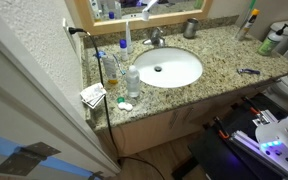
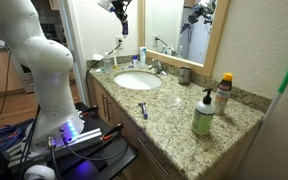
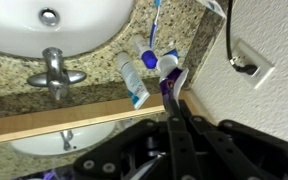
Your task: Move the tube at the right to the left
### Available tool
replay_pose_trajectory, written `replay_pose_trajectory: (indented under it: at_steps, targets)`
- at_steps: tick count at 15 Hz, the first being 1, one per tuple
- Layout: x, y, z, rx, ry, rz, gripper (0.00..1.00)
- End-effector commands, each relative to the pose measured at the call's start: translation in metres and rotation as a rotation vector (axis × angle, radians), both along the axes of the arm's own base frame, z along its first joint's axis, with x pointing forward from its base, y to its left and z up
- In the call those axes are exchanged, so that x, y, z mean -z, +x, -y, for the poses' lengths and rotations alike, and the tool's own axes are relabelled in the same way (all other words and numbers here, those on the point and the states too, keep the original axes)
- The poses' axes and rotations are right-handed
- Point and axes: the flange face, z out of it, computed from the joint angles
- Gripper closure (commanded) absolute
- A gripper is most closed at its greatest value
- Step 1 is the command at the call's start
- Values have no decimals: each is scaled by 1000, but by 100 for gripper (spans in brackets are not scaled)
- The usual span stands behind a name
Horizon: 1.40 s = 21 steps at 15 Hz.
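Note:
My gripper is shut on a white tube with a purple end, which sticks out past the fingertips. It hangs high above the back left corner of the granite counter, close to the wall and the mirror. In the second exterior view the gripper is at the top edge of the frame, above the sink. A second white and blue tube is below, between the faucet and a blue-capped bottle.
A wall outlet with a black cord is beside the gripper. Left of the sink are bottles and a tissue packet. A cup, a razor and a green bottle are on the right.

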Motion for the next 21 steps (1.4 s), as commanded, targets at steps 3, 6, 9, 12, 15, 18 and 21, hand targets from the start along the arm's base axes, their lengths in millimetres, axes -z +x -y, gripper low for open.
replay_pose_trajectory:
  at_steps: [3, 6, 9, 12, 15, 18, 21]
  targets:
    - [5, 2, -47, -66, -37, 33, 97]
    - [13, 15, -46, -80, -48, 14, 99]
    - [32, 36, -71, -169, -99, 24, 99]
    - [60, 74, -98, -211, -141, 56, 99]
    - [83, 107, -120, -219, -129, 56, 99]
    - [90, 100, -115, -219, -130, 34, 97]
    - [102, 108, -122, -214, -138, 38, 99]
